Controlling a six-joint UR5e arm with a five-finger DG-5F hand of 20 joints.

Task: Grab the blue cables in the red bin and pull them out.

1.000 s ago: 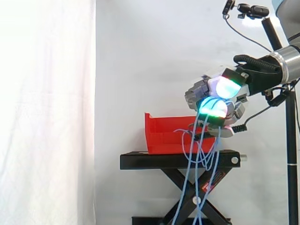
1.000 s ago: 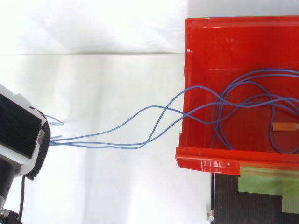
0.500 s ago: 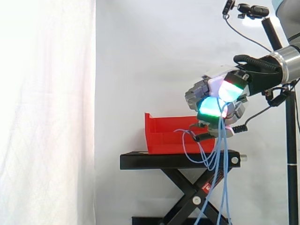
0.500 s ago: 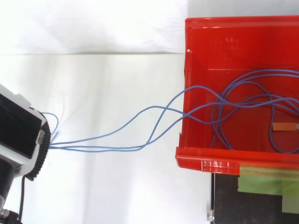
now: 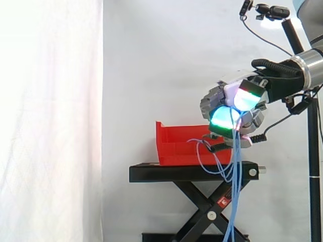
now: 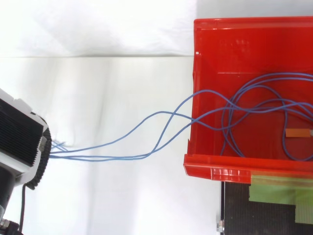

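Hanging cables have swung together under the hand, curled fingers pinching them; loops in the bin may snag and slip free.

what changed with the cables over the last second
The loose ends of the blue cables hanging below the hand swung rightward in the side view, gathering from a spread fan into one near-vertical bundle. The hand kept its grip in place; the red bin and the loops inside it stayed put.
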